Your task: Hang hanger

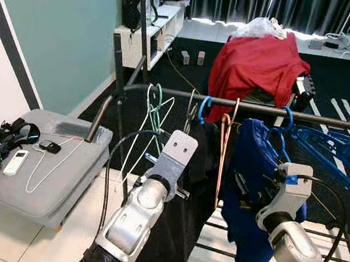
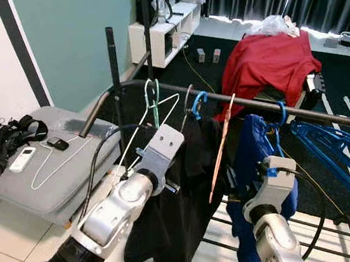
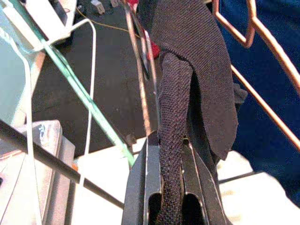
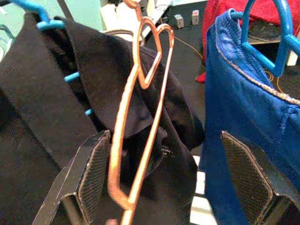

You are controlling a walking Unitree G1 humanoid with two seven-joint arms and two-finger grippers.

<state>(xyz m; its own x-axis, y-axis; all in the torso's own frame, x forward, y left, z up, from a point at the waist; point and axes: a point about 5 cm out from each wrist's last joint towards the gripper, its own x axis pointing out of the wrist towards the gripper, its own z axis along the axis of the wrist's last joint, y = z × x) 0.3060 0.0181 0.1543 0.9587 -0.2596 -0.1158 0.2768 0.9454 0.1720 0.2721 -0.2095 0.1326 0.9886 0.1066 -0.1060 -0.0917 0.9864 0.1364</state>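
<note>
I see the copper hanger (image 2: 221, 146) hooked on the clothes rail (image 2: 242, 102), hanging bare between the black garment (image 2: 184, 189) and the blue garment (image 2: 252, 179), both also under that rail. My left gripper (image 3: 171, 206) sits just below the rail with its fingers clamped on a fold of the black garment. My right gripper (image 4: 173, 173) is below the rail too, fingers spread wide, the copper hanger touching neither pad.
</note>
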